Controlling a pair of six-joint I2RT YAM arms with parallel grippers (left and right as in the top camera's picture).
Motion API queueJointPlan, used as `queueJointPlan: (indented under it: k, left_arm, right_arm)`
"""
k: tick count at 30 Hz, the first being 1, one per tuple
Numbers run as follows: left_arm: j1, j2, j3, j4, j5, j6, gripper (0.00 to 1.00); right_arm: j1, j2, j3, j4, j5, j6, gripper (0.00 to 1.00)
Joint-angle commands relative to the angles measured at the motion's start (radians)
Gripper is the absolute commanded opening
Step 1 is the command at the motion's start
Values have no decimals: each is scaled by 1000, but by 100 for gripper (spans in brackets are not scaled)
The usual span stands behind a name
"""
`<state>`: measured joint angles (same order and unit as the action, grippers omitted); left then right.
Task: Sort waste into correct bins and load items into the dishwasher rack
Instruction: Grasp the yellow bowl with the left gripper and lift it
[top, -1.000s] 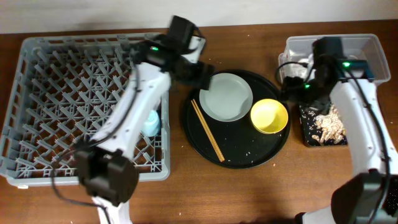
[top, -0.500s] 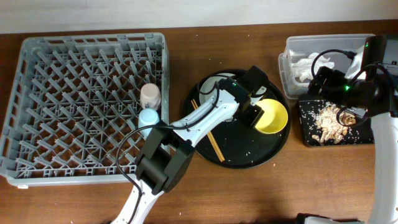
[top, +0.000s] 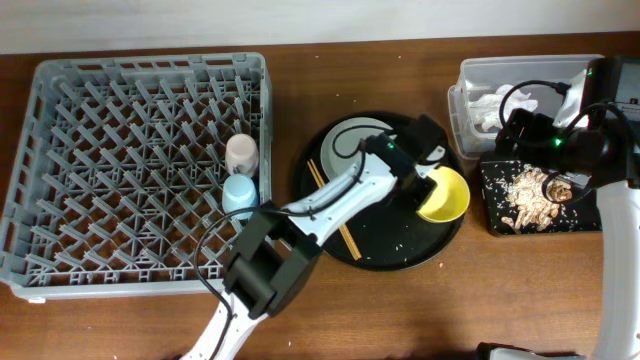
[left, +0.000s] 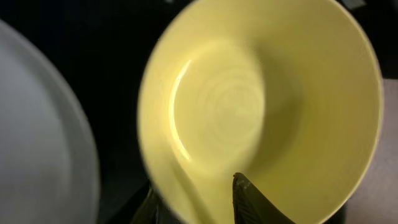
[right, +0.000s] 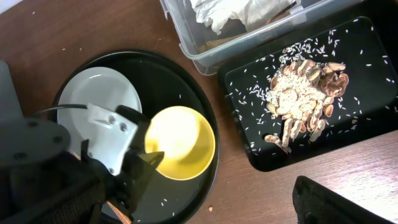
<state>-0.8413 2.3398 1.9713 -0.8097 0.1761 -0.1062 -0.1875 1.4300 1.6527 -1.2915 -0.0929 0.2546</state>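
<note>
L claw (top: 423, 184) closing on yellow bowl (top: 448, 196) rim, bowl tilted over round black tray (top: 390, 246), R claw (top: 556, 186) open

plate (top: 352, 152) partly behind left arm (top: 335, 197)

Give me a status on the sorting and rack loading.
Done: tissues lie in the clear tub, food scraps on the black tray, and the pink cup and blue cup stand in the rack. In hand: the left gripper is closing on the rim of the yellow bowl, which is tilted. Left: the plate and chopsticks lie on the round black tray.
</note>
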Motion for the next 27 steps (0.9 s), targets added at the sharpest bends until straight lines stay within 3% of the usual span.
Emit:
queueJointPlan:
  k: [1, 3, 7, 13, 19, 21, 25, 27]
  left_arm:
    - [-31, 20, 6, 3, -5, -3, 36]
    - [-30, 20, 6, 3, -8, -2, 33]
    - [-30, 20, 6, 1, -19, -2, 1]
    - [30, -26, 68, -122, -19, -2, 1]
    - [270, -164, 220, -348, -45, -2, 1]
    - [373, -231, 244, -389, -201, -2, 1]
    - [514, -329, 244, -349, -806, 2, 1]
    - [556, -311, 241, -295, -877, 124, 1]
  right_arm:
    - [-4, 1, 4, -5, 19, -15, 98]
    - [-4, 1, 4, -9, 19, -15, 98]
    - [-4, 1, 4, -11, 19, -15, 98]
    - [-4, 1, 4, -11, 19, -15, 98]
    - [-4, 1, 4, -10, 19, -14, 98]
    - [-4, 1, 4, -8, 19, -14, 98]
    - [-4, 1, 4, -2, 19, -14, 98]
    - [-4, 2, 4, 3, 19, -14, 98]
